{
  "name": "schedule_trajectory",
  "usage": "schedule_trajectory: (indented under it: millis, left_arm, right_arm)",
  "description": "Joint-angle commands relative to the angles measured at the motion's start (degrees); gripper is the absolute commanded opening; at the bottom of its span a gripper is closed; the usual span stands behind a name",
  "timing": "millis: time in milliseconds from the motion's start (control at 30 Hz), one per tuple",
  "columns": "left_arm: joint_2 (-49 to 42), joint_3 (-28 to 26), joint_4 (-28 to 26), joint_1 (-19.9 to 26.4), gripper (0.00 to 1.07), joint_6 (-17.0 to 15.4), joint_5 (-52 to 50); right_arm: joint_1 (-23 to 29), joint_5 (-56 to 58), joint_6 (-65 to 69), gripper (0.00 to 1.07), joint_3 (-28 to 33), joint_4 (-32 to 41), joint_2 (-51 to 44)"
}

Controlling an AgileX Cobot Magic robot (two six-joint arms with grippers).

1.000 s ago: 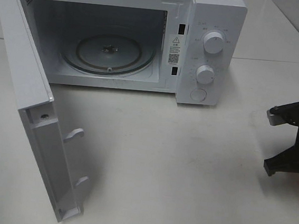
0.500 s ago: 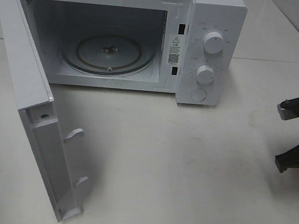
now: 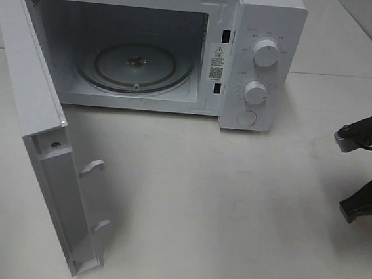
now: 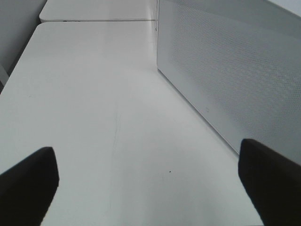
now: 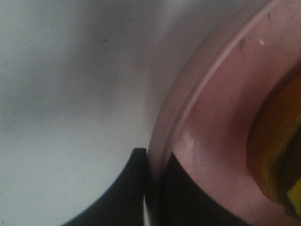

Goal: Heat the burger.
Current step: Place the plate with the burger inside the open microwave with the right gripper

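Note:
In the right wrist view, the burger [image 5: 278,155] shows only as a golden-brown and yellow edge on a pink round plate [image 5: 221,113]. My right gripper [image 5: 153,165] is shut on the plate's rim, with one dark finger [image 5: 124,193] outside it and the other on the inside. From the high camera only the black right arm [image 3: 371,164] shows at the right edge; plate and burger are out of that view. My left gripper [image 4: 146,188] is open, its fingers [image 4: 28,183] wide apart over bare table beside the microwave door's outer face [image 4: 235,70].
The white microwave [image 3: 266,28] stands at the back of the table. Its door [image 3: 36,118] is swung wide open toward the front left. The glass turntable [image 3: 135,65] inside is bare. Two knobs [image 3: 265,53] and a round button sit on its right panel.
The right arm has shifted slightly toward the right edge of the high view and tilted a little. The microwave and the left gripper have not moved.

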Motion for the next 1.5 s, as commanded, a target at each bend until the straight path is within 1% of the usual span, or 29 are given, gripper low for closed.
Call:
schedule_trajectory:
  millis: [33,67,133,167,200,233,300,333,400,433,500,533,600,633,667,733,767,800,933,1000,1033,1067,1133,1200,1300,1333,1400,1467,1500]
  left_arm:
    - [-1.1,0.2,0.1,0.1,0.98,0.0,-0.7]
    - [-1.1,0.2,0.1,0.1,0.98,0.0,-0.7]
    - [-1.1,0.2,0.1,0.1,0.98,0.0,-0.7]
    - [-1.1,0.2,0.1,0.1,0.98,0.0,-0.7]
    - [-1.1,0.2,0.1,0.1,0.98,0.0,-0.7]
    - [-1.1,0.2,0.1,0.1,0.98,0.0,-0.7]
    - [-1.1,0.2,0.1,0.1,0.98,0.0,-0.7]
    - [-1.1,0.2,0.1,0.1,0.98,0.0,-0.7]
    - [-1.1,0.2,0.1,0.1,0.98,0.0,-0.7]
    - [-1.1,0.2,0.1,0.1,0.98,0.0,-0.7]
    - [-1.1,0.2,0.1,0.1,0.98,0.0,-0.7]
    - [-1.1,0.2,0.1,0.1,0.98,0.1,-0.7]
    - [-1.1,0.2,0.1,0.1,0.98,0.1,-0.7]
    - [-1.1,0.2,0.1,0.1,0.98,0.1,-0.7]
    - [-1.1,0.2,0.1,0.1,0.98,0.1,-0.7]
    - [-1.1,0.2,0.1,0.1,0.98,0.1,-0.7]
    - [-1.1,0.2,0.1,0.1,0.98,0.1,-0.7]
    - [-1.1,0.2,0.1,0.1,0.98,0.1,-0.7]
    - [-1.1,0.2,0.1,0.1,0.98,0.0,-0.7]
    - [-1.1,0.2,0.1,0.1,0.98,0.0,-0.7]
    - [-1.1,0.2,0.1,0.1,0.98,0.0,-0.7]
    - [-1.1,0.2,0.1,0.1,0.98,0.0,-0.7]
    - [-1.1,0.2,0.1,0.1,0.98,0.0,-0.7]
    - [-1.1,0.2,0.1,0.1,0.98,0.0,-0.7]
    - [-1.1,0.2,0.1,0.1,0.98,0.0,-0.7]
    - [-1.1,0.2,0.1,0.1,0.98,0.0,-0.7]
    - [-1.1,0.2,0.1,0.1,0.98,0.0,-0.7]
    - [-1.1,0.2,0.1,0.1,0.98,0.0,-0.7]
    - [-1.1,0.2,0.1,0.1,0.98,0.0,-0.7]
  right_arm:
    - [1.4,3.2,0.8,0.0,0.2,-3.0,-0.6]
    - [2.7,3.9,1.1,0.0,0.2,-3.0,-0.6]
    - [3.3,4.1,1.3,0.0,0.2,-3.1,-0.6]
    - [4.7,4.7,1.4,0.0,0.2,-3.1,-0.6]
    - [4.7,4.7,1.4,0.0,0.2,-3.1,-0.6]
    - [6.1,5.3,1.4,0.0,0.2,-3.0,-0.7]
    - [6.7,5.4,1.4,0.0,0.2,-3.0,-1.0]
    - [8.4,5.7,1.5,0.0,0.2,-3.0,-1.5]
    - [9.0,5.8,1.7,0.0,0.2,-3.0,-1.8]
    - [10.6,6.2,1.8,0.0,0.2,-3.0,-2.3]
    - [11.4,6.5,1.8,0.0,0.2,-3.0,-2.6]
    - [12.9,7.4,1.8,0.01,0.2,-3.0,-3.0]
    - [13.7,7.7,1.8,0.01,0.2,-3.0,-3.1]
    - [15.1,8.5,1.8,0.01,0.2,-3.0,-3.2]
    - [15.1,8.5,1.8,0.01,0.2,-3.0,-3.2]
    - [17.3,8.9,1.8,0.02,0.2,-3.0,-3.4]
    - [17.3,8.9,1.8,0.02,0.2,-3.0,-3.4]
    - [19.0,8.9,1.8,0.02,0.2,-3.0,-3.8]
    - [21.3,9.1,1.8,0.02,0.2,-3.0,-4.4]
    - [23.6,9.7,1.8,0.02,0.2,-3.0,-5.2]
    - [23.6,9.7,1.8,0.02,0.2,-3.0,-5.2]
    - [25.5,10.3,1.7,0.02,0.2,-3.3,-5.7]
    - [26.2,10.6,1.6,0.01,0.2,-3.5,-5.8]
    - [30.3,11.7,0.9,0.0,0.2,-4.6,-6.4]
    - [31.2,11.9,0.6,0.0,0.2,-4.7,-6.4]
    - [33.2,11.9,0.3,0.0,0.2,-4.9,-6.4]
    - [34.0,11.9,0.3,0.0,0.2,-5.1,-6.4]
    - [37.5,11.9,-0.6,0.0,0.2,-5.8,-6.4]
    - [37.5,11.9,-0.6,0.0,0.2,-5.8,-6.4]
